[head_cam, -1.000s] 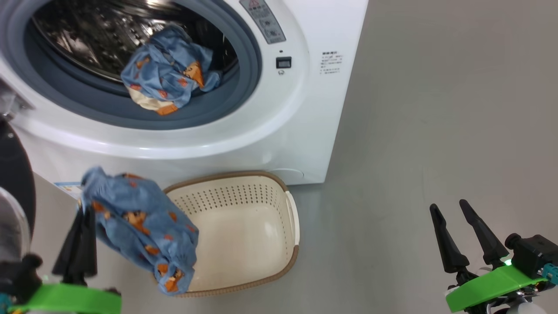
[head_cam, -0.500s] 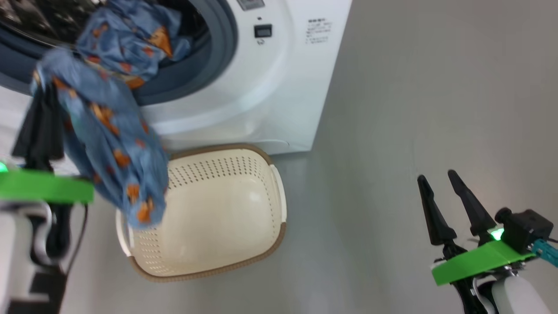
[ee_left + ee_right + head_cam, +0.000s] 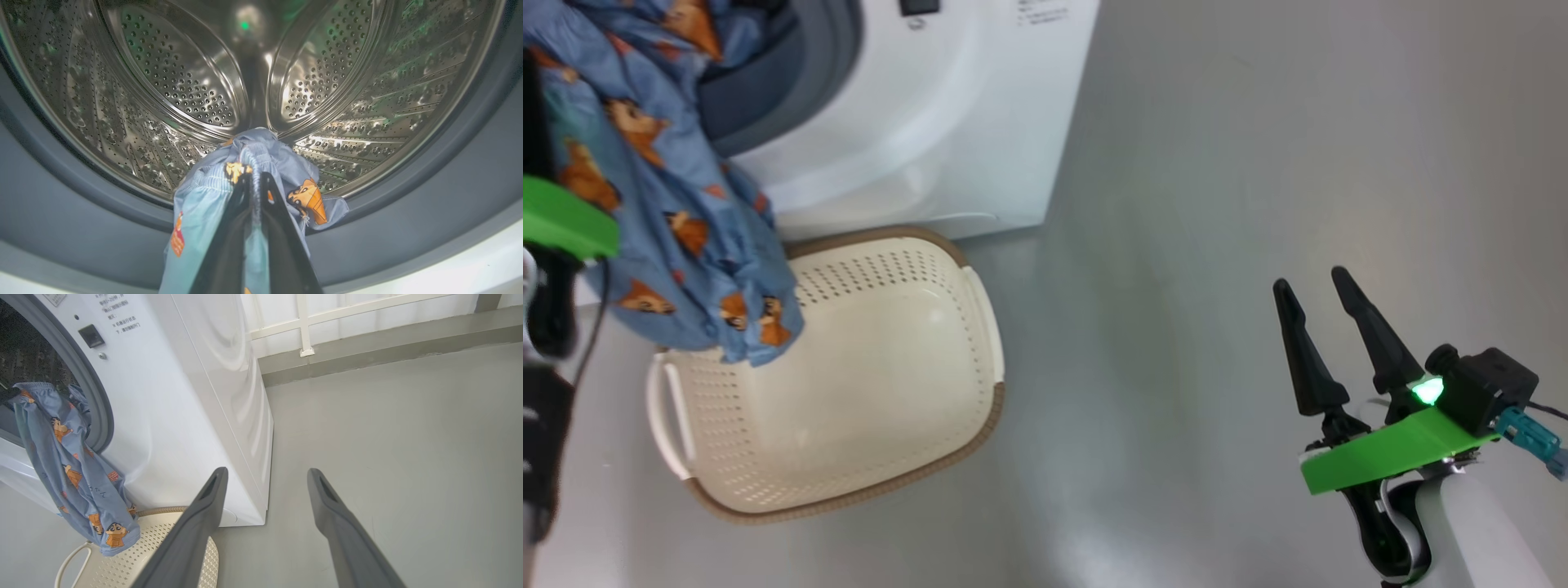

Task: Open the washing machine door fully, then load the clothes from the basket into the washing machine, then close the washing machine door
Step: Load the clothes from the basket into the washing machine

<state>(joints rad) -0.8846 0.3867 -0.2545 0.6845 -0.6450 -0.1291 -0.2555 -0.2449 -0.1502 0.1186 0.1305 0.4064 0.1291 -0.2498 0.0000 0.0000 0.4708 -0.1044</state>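
The washing machine (image 3: pixel 915 122) stands on the floor (image 3: pixel 1217 204). The basket (image 3: pixel 984 327) sits on the floor just in front of the machine's base. At the machine's mouth, the left gripper (image 3: pixel 255 178) is before the drum (image 3: pixel 179 81) with a garment (image 3: pixel 686 237) pinched between its fingers. The garment hangs down the machine's front, its lower end over the basket's rim nearest the machine. The right gripper (image 3: pixel 1311 279) is well to the right of the machine, over the floor.

The left gripper (image 3: pixel 255 183) presses its two dark fingers together on a fold of a light blue garment (image 3: pixel 196 204), its green wrist bracket (image 3: pixel 560 220) at the head view's far left, while the right gripper (image 3: pixel 1311 282) stands at lower right on a pale forearm (image 3: pixel 1478 531), fingers spread wide and pointing up.
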